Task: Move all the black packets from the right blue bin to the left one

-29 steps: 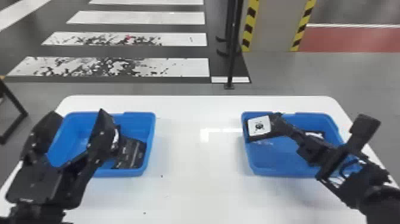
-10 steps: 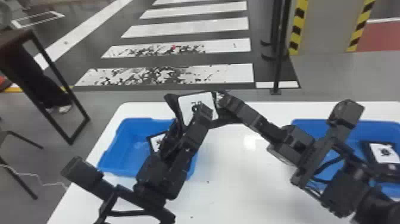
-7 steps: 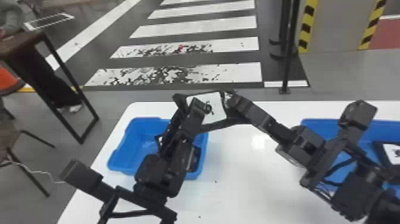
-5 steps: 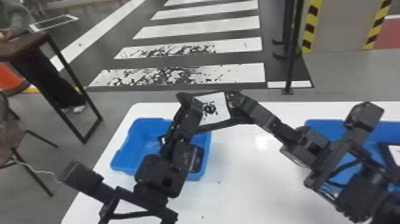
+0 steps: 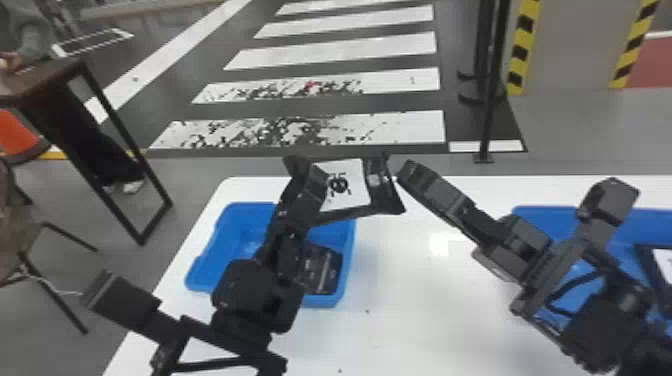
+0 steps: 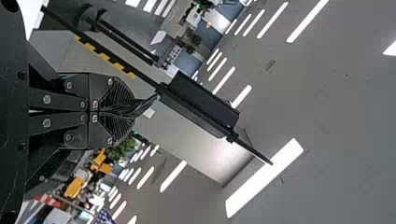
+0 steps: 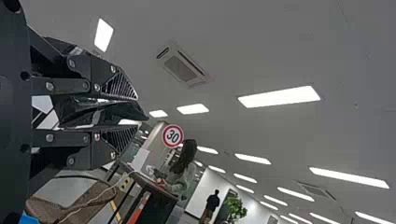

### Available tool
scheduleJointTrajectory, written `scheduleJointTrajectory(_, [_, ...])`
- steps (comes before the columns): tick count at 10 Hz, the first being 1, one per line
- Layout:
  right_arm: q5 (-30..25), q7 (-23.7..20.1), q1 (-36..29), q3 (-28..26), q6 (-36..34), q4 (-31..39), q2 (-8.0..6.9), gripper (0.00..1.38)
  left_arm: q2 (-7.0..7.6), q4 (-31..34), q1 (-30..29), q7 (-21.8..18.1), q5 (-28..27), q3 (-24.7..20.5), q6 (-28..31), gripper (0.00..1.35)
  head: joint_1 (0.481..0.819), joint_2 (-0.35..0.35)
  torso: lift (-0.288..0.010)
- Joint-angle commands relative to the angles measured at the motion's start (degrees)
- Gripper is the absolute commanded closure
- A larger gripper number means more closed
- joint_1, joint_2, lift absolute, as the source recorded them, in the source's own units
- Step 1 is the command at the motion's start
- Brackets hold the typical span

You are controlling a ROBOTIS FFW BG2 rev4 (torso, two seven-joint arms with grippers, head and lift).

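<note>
Worn white crosswalk stripes [image 5: 320, 130], flecked with dark patches, cross the smooth grey floor beyond the smooth white counter [image 5: 415, 310]. A thin black post [image 5: 492, 90] rises there beside yellow-and-black hazard bands [image 5: 520, 50], while over to the left I see a dark narrow-legged table [image 5: 50, 77] and a brown chair [image 5: 10, 220].

Up above the counter, near the far rim of the left blue bin [image 5: 200, 270], the left gripper [image 5: 316, 176] has its fingers clenched on a glossy, creased black packet [image 5: 382, 187] with a flat white label [image 5: 350, 186]. The right gripper [image 5: 406, 172] is at the packet's other side, fingers parted, shiny film showing between them.

Another black packet [image 5: 322, 270], its wrapper shiny, lies in the left bin, partly behind the left arm. A labelled one [image 5: 650, 260] sits in the right blue bin [image 5: 555, 217], a shallow plastic tub largely blocked from sight by the bulky right arm.
</note>
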State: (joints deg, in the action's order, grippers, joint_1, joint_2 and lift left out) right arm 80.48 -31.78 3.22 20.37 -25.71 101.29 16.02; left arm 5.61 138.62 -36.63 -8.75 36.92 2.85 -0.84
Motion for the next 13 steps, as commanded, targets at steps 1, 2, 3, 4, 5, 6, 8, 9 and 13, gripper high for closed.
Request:
scheduleJointTrajectory(1, [-2.0,0.0,-1.5,-1.4,0.3,0.3,-0.03,0.00,-0.77,-3.8,2.5,2.2,-10.6,-3.8,0.8,1.22,0.643,0.255,-0.140])
scheduleJointTrajectory(2, [-5.8,0.0,-3.1,-3.8,0.1,1.3,-0.12,0.07,-0.95,-11.8,7.0,3.2,-17.3,-5.6,0.0,1.22,0.651,0.273,-0.140])
scheduleJointTrajectory(3, [-8.8,0.0,-4.5,-6.2,-0.2,2.4,-0.20,0.07,-0.86,-20.0,12.0,4.3,-23.2,-7.1,-1.4,1.22,0.666,0.285,-0.140])
scheduleJointTrajectory(4, [-12.8,0.0,-6.2,-8.9,-1.0,3.8,-0.29,0.07,-0.68,-24.9,15.7,4.6,-27.9,-8.4,-1.3,1.18,0.673,0.289,-0.140])
scheduleJointTrajectory(5, [-14.7,0.0,-7.3,-10.8,-1.8,4.8,-0.12,0.07,-0.77,-27.2,17.4,5.6,-32.5,-9.7,-2.8,0.72,0.685,0.291,-0.140])
scheduleJointTrajectory(6, [-19.0,0.0,-8.4,-13.9,-3.4,6.4,-0.12,0.07,-0.77,-28.9,17.5,5.6,-33.7,-10.5,-6.9,0.13,0.691,0.293,-0.140])
scheduleJointTrajectory(8, [-31.5,0.5,-11.7,-22.2,-8.3,10.7,-0.56,0.08,-1.12,-28.0,14.6,5.4,-28.9,-10.0,-16.6,0.14,0.695,0.279,-0.140])
scheduleJointTrajectory(9, [-37.5,2.6,-14.5,-26.9,-13.1,16.2,-1.17,0.08,-1.74,-22.0,10.9,5.4,-28.0,-10.5,-16.7,0.22,0.695,0.264,-0.140])
scheduleJointTrajectory(13, [-61.5,16.5,-15.9,-36.4,-32.9,29.8,-2.31,0.09,-3.67,-6.6,-3.3,5.4,-22.5,-11.0,-17.6,0.23,0.695,0.057,-0.140])
